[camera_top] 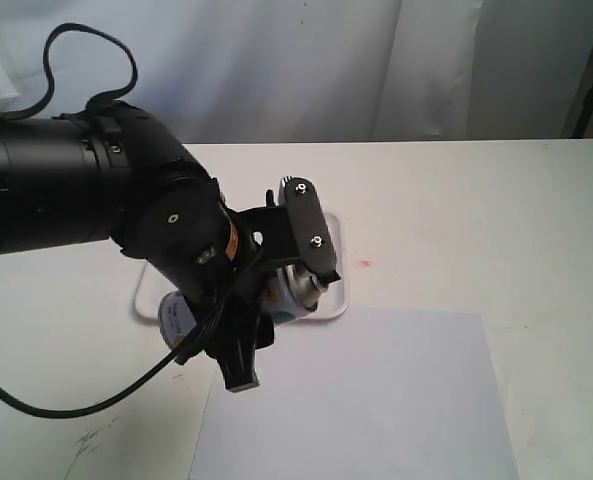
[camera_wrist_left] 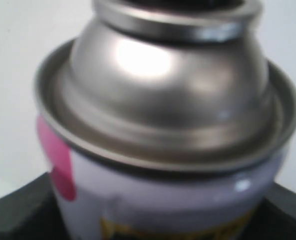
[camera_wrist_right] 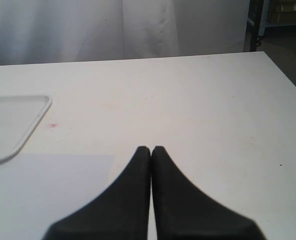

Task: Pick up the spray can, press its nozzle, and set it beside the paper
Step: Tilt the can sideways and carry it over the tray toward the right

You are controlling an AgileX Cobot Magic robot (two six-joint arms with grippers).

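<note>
The white table (camera_top: 496,210) spreads under me, with a pale curtain (camera_top: 326,70) hanging behind it. My left arm (camera_top: 56,180) reaches in from the left of the exterior view, and a black cable (camera_top: 76,400) loops off it. The paper (camera_top: 376,400) lies flat on the near part of the table. The tray (camera_top: 339,250) sits just beyond the paper's far left corner, mostly hidden by my wrist.

My left gripper (camera_top: 281,315) hangs over the tray's near edge, where tray and paper meet. Its fingers (camera_wrist_left: 18,217) stand as wide as the can (camera_top: 298,292) and press on either side of its body, so I am holding it. The can sits tilted in my grip, with its silver dome (camera_wrist_left: 167,95) pointing toward the right of the exterior view and a little up. I cannot tell whether it is clear of the tray. Up close, the body below the dome is white with a pink dot.

My right gripper (camera_wrist_right: 150,150) is over bare table, its two fingers pressed tight together and holding nothing. The paper's corner and the tray's rounded corner both show beyond it.

The nozzle (camera_wrist_left: 187,3) is only a dark sliver above the dome's collar, at the edge of the left wrist view. I cannot tell whether anything touches it. A tiny red speck (camera_top: 364,264) marks the table just right of the tray.
</note>
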